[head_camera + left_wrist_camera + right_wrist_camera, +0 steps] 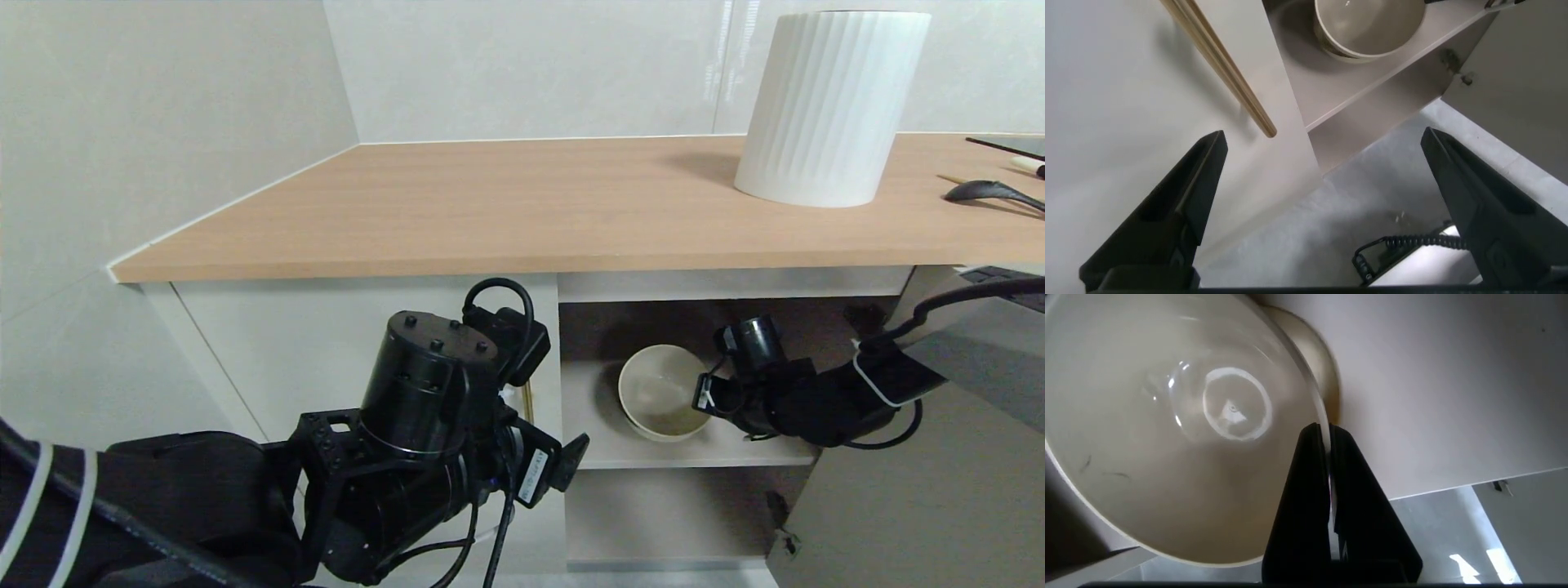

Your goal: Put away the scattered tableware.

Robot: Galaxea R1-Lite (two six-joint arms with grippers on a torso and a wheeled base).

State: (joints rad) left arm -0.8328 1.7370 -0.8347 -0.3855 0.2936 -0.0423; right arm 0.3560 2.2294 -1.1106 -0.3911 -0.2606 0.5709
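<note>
Right pincer point(707, 398) of mine pinches the round cream ceramic bowl point(657, 390) on the cabinet shelf point(584, 416); black ladle point(990, 192) on the wooden countertop point(490, 204) comes next.

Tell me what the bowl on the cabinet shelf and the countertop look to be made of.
Bowl: probably glazed ceramic, cream and glossy, with bright reflections inside; hard plastic can't be ruled out. Countertop: wood-look, matte, with fine straight grain lines; likely laminate rather than solid wood, though that is uncertain.
</note>
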